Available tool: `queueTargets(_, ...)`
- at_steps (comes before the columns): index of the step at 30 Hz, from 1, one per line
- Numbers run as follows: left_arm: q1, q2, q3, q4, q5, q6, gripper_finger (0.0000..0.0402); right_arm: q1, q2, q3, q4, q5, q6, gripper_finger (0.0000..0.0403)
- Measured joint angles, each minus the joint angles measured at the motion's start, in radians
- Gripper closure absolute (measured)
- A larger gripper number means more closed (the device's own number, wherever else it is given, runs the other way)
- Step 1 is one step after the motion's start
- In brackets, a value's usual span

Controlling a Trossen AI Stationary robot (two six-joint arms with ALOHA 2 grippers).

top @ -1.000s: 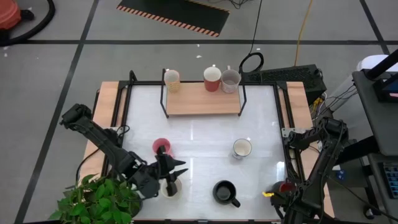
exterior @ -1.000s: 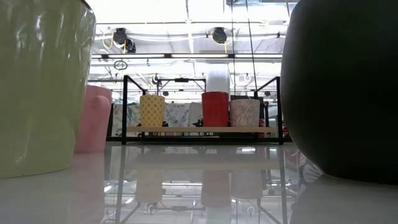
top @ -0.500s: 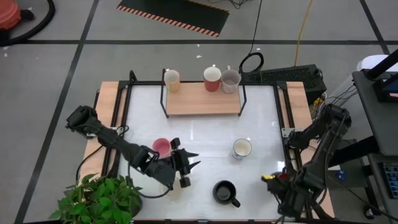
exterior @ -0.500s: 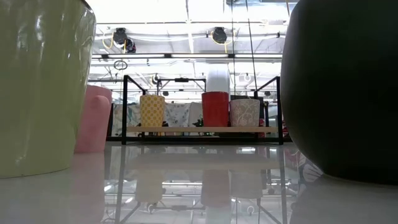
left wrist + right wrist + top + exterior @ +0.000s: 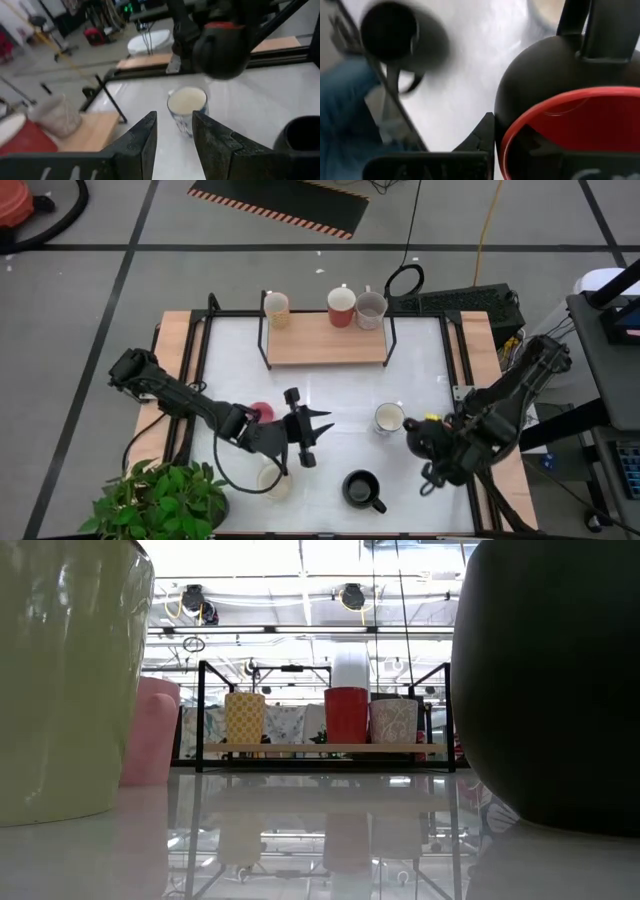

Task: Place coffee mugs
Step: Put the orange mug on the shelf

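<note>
Right gripper [image 5: 432,438]: lower right of the high view, jaws clenched on the red-and-black mug [image 5: 560,120], lifted beside the white mug [image 5: 389,418].
Left gripper [image 5: 312,430]: centre-left, jaws partly spread, grasping nothing, aimed toward the white mug.
Other mugs: three on the wooden shelf [image 5: 325,340] at upper centre; pink mug [image 5: 260,412] behind the left arm; cream mug [image 5: 272,480] and black mug [image 5: 361,488] along the lower edge.
Risk: the carried mug may clip the white mug, or both arms may converge there and collide.
Surface: glossy white tabletop [image 5: 420,360], reflective, probably slippery.
Room: grey floor, hazard-striped mat, potted plant [image 5: 160,502] at lower left.
</note>
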Motion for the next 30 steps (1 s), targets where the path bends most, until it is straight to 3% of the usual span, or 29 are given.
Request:
queueTargets(8,0.042,0.0,0.0,0.05,0.0,0.165,0.0273,-0.096,-0.057,0.0,0.134,0.204,-0.158,0.0395)
queueTargets(22,0.102,0.0,0.0,0.074,-0.002,0.253,0.0272,-0.212,-0.078,-0.023,0.609,0.639,-0.83,0.0391)
queueTargets(30,0.063,0.0,0.0,0.025,0.001,0.288,0.0271,-0.295,-0.076,-0.263,1.15,0.636,-1.156,0.0389)
